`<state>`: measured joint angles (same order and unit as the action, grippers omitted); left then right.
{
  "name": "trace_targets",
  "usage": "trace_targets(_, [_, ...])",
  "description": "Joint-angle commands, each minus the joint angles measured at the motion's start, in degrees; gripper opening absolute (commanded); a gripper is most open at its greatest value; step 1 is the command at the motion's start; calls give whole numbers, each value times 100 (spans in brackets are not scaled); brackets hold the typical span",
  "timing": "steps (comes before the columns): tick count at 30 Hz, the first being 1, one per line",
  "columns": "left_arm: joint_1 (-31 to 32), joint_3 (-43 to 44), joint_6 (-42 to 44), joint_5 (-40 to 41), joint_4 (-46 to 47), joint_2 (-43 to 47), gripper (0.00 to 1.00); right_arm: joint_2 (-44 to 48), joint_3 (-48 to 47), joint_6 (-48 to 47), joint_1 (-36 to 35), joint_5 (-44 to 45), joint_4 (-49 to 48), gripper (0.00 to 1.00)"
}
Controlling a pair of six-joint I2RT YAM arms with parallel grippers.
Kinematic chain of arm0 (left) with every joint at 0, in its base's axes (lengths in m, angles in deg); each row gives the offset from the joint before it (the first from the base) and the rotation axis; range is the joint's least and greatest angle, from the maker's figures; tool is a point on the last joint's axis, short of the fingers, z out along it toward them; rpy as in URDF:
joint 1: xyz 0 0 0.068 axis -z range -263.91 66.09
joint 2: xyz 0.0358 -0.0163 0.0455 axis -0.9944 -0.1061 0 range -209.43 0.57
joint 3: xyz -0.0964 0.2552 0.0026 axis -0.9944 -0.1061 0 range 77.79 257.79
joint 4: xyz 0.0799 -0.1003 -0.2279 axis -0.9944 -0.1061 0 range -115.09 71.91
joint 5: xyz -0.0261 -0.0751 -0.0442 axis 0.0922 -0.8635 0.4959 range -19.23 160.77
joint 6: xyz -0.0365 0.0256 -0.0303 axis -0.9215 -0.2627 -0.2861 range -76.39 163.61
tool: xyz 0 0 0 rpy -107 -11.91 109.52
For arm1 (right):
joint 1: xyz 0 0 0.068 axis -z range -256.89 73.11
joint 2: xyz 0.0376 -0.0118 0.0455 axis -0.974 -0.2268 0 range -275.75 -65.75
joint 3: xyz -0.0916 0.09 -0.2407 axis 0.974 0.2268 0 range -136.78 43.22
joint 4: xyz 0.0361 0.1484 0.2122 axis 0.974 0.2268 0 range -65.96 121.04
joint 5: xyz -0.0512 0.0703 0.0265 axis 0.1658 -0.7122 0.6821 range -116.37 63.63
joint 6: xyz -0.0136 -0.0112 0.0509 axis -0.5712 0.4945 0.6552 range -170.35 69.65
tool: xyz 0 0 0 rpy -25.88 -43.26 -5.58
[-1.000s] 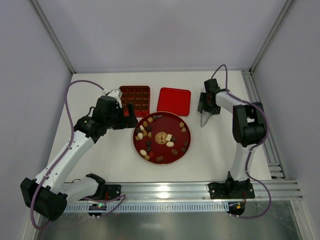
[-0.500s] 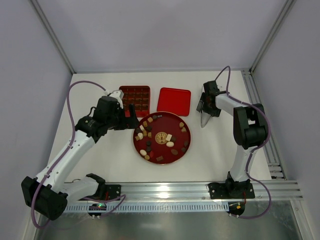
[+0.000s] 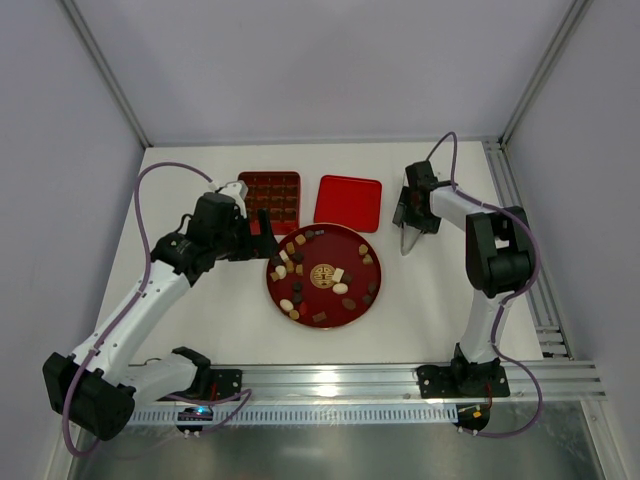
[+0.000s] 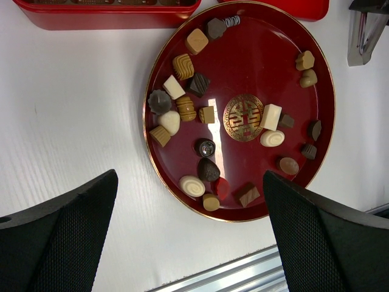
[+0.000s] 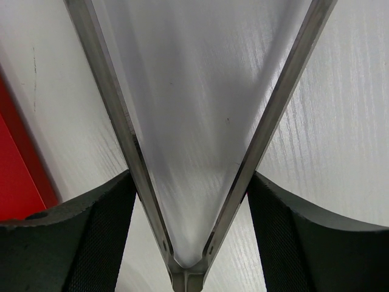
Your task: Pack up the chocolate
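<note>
The left gripper [image 3: 264, 230] hangs above the white table [image 3: 430, 300] just off the left edge of the round red plate [image 4: 255, 67]. Its two black fingers [image 4: 67, 237] are spread wide with nothing between them, and the left wrist view shows the plate through the gap. Beyond this gripper, touching neither it nor the plate, sits the square red box [image 3: 270, 195] with its grid of compartments. The cells look dark, but what is in them is too small to tell. The chocolate [image 4: 186, 108] lies loose on the plate in dark brown, tan and cream-white pieces, round, oval and square. Most are bunched along the left half, a few lie along the right rim, and several sit close around the gold emblem [image 4: 244, 117] in the middle. Just behind the plate's far right edge, beside the box, lies a flat red lid [image 3: 348, 203]. Further right, well apart from the plate, the right gripper [image 3: 411, 222] points down at the table and holds a pair of metal tongs [image 5: 115, 109]. The right wrist view shows the V of the tongs with each arm lying against a finger pad [image 5: 91, 231], the blades spread over bare table with the lid's red edge at the left.
</note>
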<state>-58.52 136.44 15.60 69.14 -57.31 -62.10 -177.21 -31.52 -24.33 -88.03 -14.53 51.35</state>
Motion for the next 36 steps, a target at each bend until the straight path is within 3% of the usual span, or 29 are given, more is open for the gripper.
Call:
trace_targets(1, [1,-21,24,-83,222,54,100,-201,-172,-150,-47,-226,301,73])
trace_targets(7, [1,-29,15,-92,222,10,100,-210,-199,-150,-47,-208,284,70])
trace_targets(12, [10,-38,24,-83,222,-8,99,-69,-111,-176,-55,-120,213,54])
trace_targets(24, [1,-47,15,-39,222,1,100,1292,-146,-361,-222,-32,644,53])
trace_targets(36, [1,-91,41,119,213,54,100,2409,399,-396,-319,-190,1030,52])
